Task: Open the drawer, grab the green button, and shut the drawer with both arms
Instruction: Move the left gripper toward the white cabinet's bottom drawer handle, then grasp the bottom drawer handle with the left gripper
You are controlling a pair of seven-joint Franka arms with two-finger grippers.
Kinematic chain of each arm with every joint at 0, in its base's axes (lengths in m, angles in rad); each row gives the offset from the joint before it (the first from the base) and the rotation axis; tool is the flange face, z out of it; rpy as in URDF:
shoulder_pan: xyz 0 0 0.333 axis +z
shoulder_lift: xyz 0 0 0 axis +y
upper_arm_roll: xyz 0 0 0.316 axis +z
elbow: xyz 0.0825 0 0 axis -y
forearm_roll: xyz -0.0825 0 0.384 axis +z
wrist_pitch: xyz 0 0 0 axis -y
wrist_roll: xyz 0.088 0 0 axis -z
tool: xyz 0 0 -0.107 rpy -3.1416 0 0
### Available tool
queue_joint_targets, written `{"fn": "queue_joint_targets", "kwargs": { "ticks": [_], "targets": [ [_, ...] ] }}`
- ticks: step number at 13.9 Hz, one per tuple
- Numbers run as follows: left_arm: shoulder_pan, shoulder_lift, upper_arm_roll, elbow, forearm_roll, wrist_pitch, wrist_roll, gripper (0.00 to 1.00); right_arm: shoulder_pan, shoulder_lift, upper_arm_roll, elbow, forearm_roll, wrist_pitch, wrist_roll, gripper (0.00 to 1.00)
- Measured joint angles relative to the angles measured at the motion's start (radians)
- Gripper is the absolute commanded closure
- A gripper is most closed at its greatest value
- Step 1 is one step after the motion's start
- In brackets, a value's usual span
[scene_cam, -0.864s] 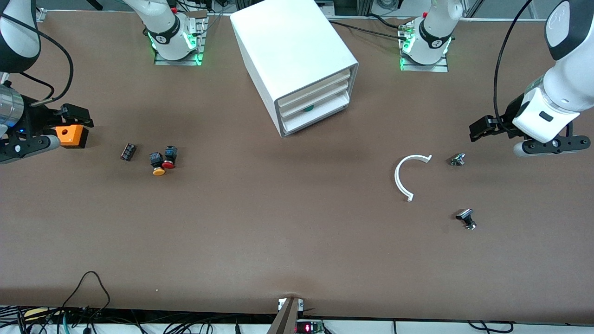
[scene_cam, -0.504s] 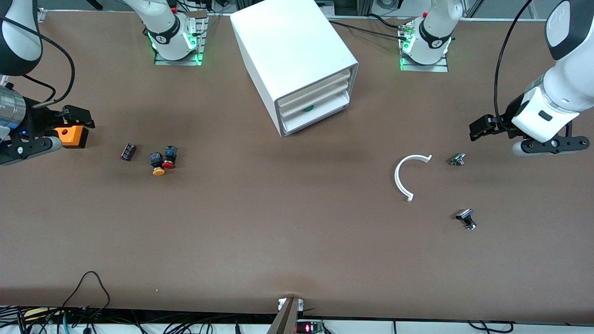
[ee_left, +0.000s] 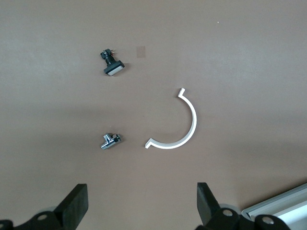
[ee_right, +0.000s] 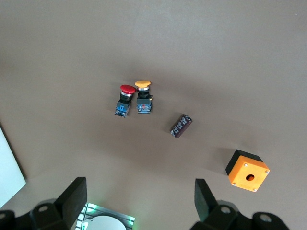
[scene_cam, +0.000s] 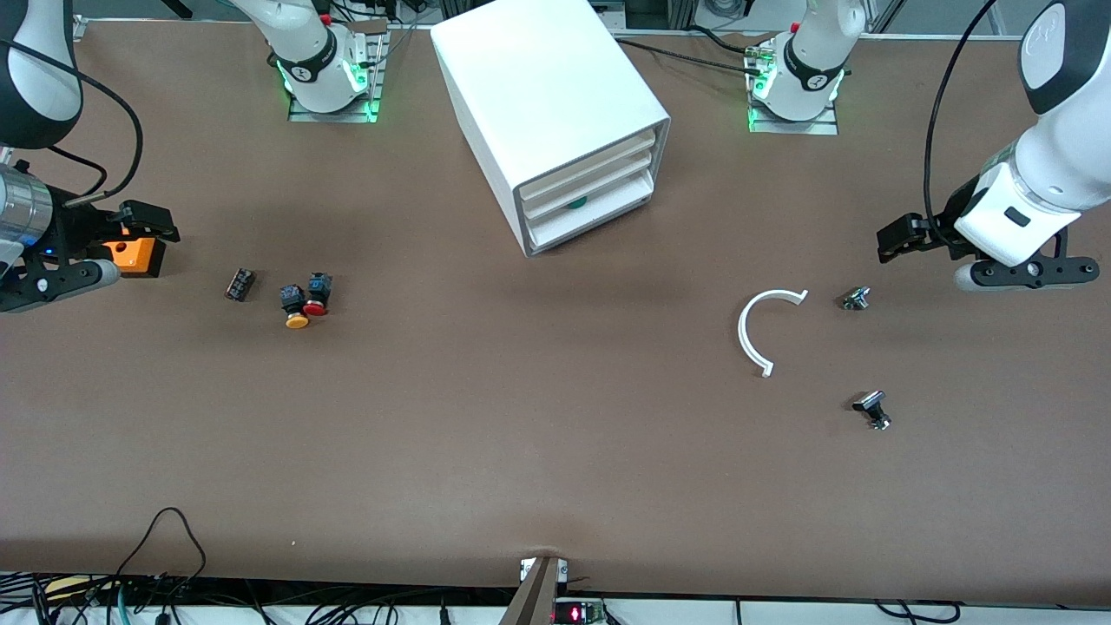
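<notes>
The white cabinet (scene_cam: 547, 95) stands at the middle of the table near the bases, with all three drawers pushed in. The lowest drawer (scene_cam: 599, 220) shows a bit of the green button (scene_cam: 576, 205) over its front wall. My left gripper (scene_cam: 898, 237) hovers open and empty over the table toward the left arm's end; its wrist view (ee_left: 141, 206) shows a white C-shaped piece and two small metal parts beyond the fingers. My right gripper (scene_cam: 147, 221) hovers open and empty beside an orange box (scene_cam: 134, 254) at the right arm's end, and also shows in its wrist view (ee_right: 139, 201).
A red-capped button (scene_cam: 316, 297), a yellow-capped button (scene_cam: 295, 311) and a dark cylinder (scene_cam: 239, 284) lie near the right gripper. A white C-shaped piece (scene_cam: 751, 334) and two small metal parts (scene_cam: 856, 299) (scene_cam: 872, 408) lie near the left gripper.
Both grippers have drifted very slightly. Nothing on the table has moved and the drawers stay shut.
</notes>
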Motion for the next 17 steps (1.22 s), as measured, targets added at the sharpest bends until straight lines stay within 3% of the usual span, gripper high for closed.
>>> {"fn": "queue_joint_targets", "kwargs": {
  "ticks": [2,10,12,17],
  "targets": [
    [0.000,0.007,0.000,-0.003,-0.022,-0.009,0.004,0.00,0.000,0.000,0.000,0.000,0.000,0.000,-0.001,0.01],
    [-0.010,0.083,-0.008,-0.149,-0.342,-0.036,0.013,0.00,0.000,0.000,0.000,0.000,0.013,0.007,-0.002,0.01],
    [-0.030,0.102,-0.020,-0.212,-0.435,-0.007,0.042,0.00,0.000,0.001,0.000,0.000,0.013,0.009,-0.002,0.01],
    [-0.067,0.158,-0.081,-0.347,-0.535,0.110,0.163,0.01,-0.001,0.008,0.000,0.000,0.013,0.020,0.045,0.01]
  ]
}}
